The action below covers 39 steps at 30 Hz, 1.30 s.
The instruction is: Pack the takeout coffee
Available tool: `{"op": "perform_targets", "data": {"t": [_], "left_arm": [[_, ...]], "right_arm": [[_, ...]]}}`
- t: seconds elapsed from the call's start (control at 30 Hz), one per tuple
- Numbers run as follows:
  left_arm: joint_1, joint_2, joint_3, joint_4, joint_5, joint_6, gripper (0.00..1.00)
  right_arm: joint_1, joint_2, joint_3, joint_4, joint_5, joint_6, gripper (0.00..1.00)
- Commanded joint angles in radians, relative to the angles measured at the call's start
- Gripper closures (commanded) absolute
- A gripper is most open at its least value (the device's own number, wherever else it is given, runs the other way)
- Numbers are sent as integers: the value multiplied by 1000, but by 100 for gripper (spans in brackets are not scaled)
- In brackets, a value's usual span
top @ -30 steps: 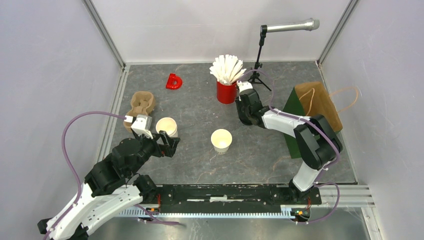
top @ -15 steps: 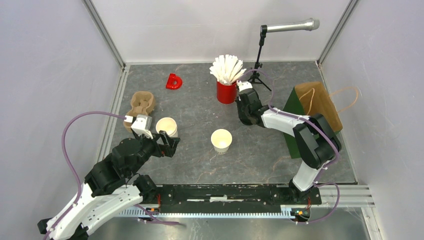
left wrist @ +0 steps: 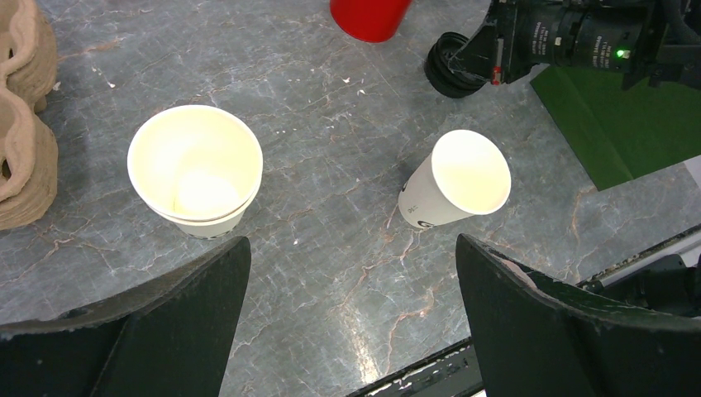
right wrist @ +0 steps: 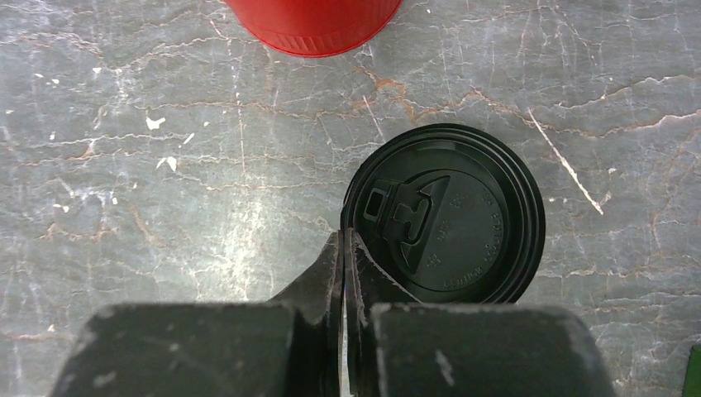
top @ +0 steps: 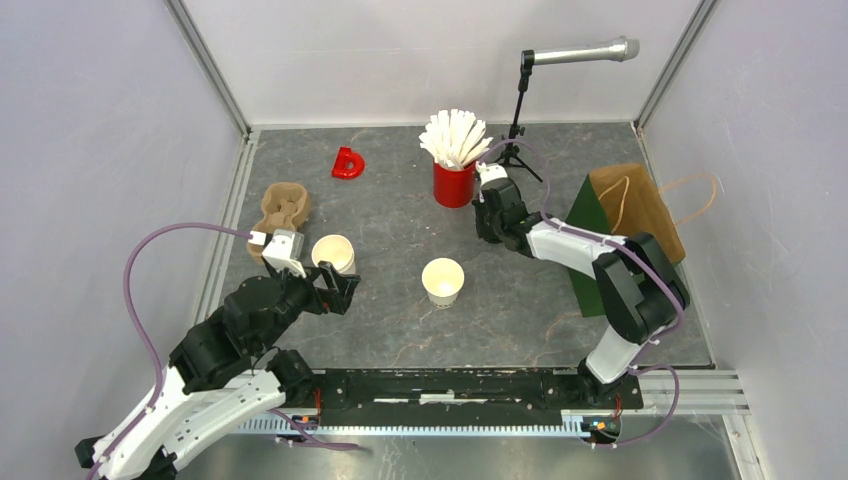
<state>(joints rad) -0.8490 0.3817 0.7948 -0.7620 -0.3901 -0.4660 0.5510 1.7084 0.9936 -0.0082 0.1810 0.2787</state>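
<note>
risk note: your right gripper is sitting fully closed, tips meeting at the near-left rim of the black lid, which is lying flat just ahead of the fingers, short of the red cup. you cannot tell whether the rim is actually caught; if it isn't, lifting is risking leaving or flicking the lid. your left gripper is hanging wide open and empty, one white cup ahead-left, the other cup ahead-right, both uncapped; off-centre pressing is risking tipping one.
</note>
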Motion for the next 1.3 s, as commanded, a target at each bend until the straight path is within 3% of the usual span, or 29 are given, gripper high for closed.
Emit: {"op": "perform_targets", "data": {"t": [0.0,1.27], "left_arm": [[-4,0,4,18,1,-12,0],[-4,0,-1,20,-4,-15,0]], "right_arm": [[4,-85,-35,39,-19,29,100],[3,-340,-157,48,-74,-3,100]]}}
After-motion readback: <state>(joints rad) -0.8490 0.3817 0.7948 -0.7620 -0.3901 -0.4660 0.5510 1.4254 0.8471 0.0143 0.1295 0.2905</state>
